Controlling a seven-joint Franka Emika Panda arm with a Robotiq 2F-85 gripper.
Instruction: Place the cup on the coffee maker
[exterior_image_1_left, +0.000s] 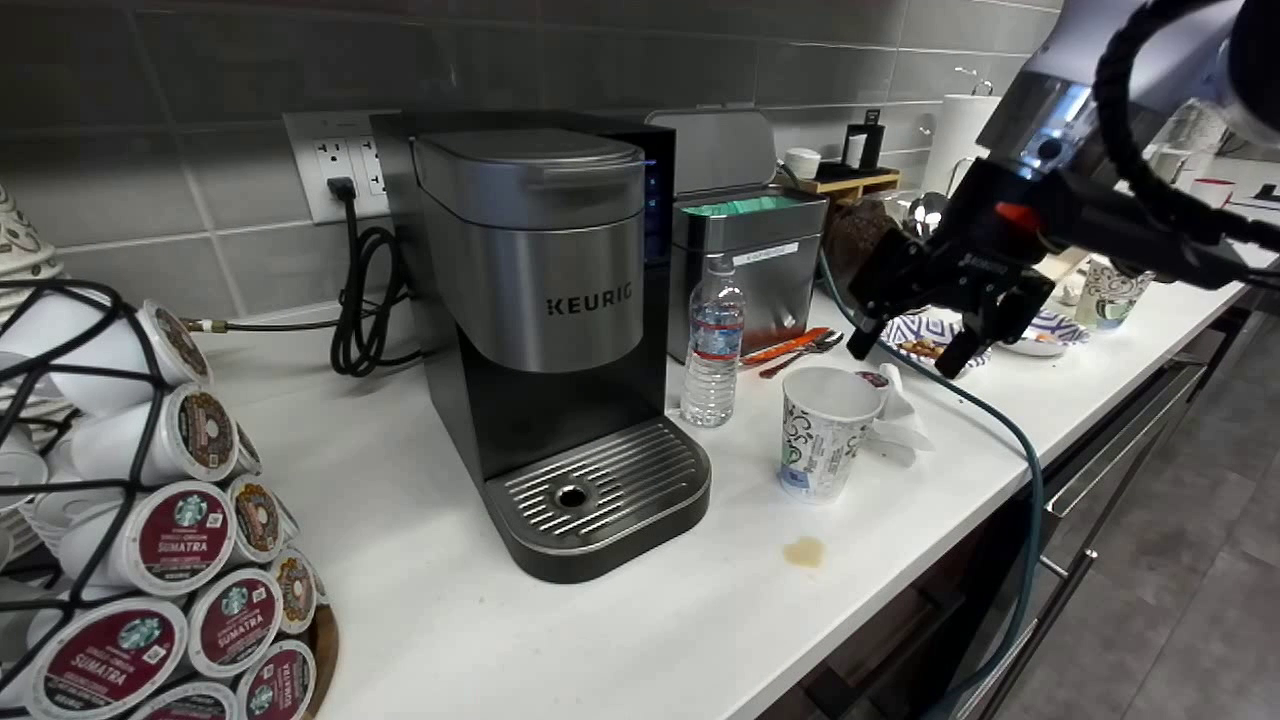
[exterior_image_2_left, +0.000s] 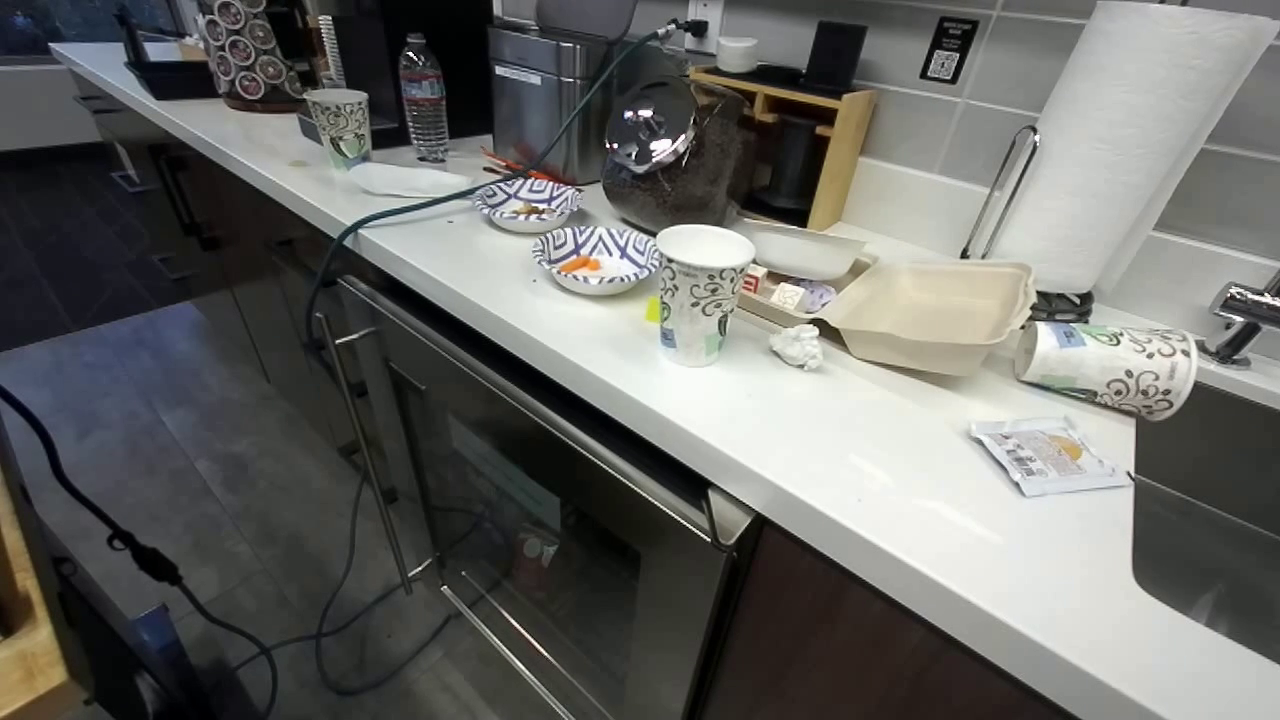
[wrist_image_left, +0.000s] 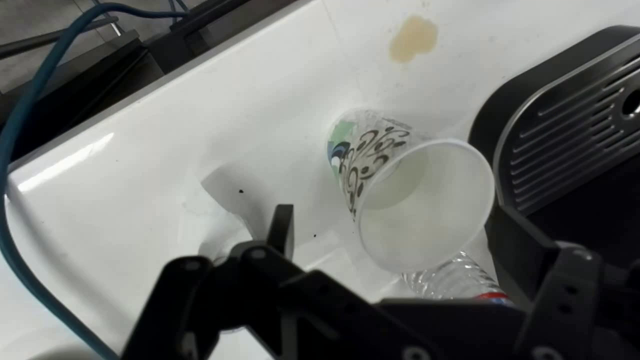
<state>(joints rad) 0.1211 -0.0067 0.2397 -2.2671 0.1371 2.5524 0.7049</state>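
Step in hand, judged: approach to the patterned paper cup (exterior_image_1_left: 828, 430), before any grasp. Keurig coffee maker (exterior_image_1_left: 540, 340) on the left, its slotted drip tray (exterior_image_1_left: 630, 485) toward the near side. Cup stands upright on the white desk (exterior_image_1_left: 410, 590), right of the tray and apart from it, so the placing is not yet done. Cup contents: cannot tell. End effector (exterior_image_1_left: 909, 351): released, fingers (wrist_image_left: 281, 228) spread, nothing held; hangs above and to the far right of the cup. Wrist view puts the cup's mouth between the fingers; no contact seen. Next move likely calls for coming down astride the cup, then a light squeeze, as a paper wall may buckle. Water bottle (exterior_image_1_left: 713, 350), just beyond on the cup's left, could be knocked.

Desk, near to far: Starbucks Sumatra coffee pods (exterior_image_1_left: 182, 540) at the near left; tan stain (exterior_image_1_left: 804, 551) on the cup's near side; napkin (exterior_image_1_left: 900, 430) just beyond the cup; teal cable (exterior_image_1_left: 1036, 520) over the front edge; fork (exterior_image_1_left: 800, 352) by a steel bin (exterior_image_1_left: 785, 290); zigzag-patterned bowls (exterior_image_2_left: 600, 240); second paper cup (exterior_image_1_left: 1112, 300) at the far right; paper towel roll (exterior_image_1_left: 955, 130).

Room: grey tile wall (exterior_image_1_left: 240, 60) behind, dark floor (exterior_image_1_left: 1190, 560) to the right below the desk.
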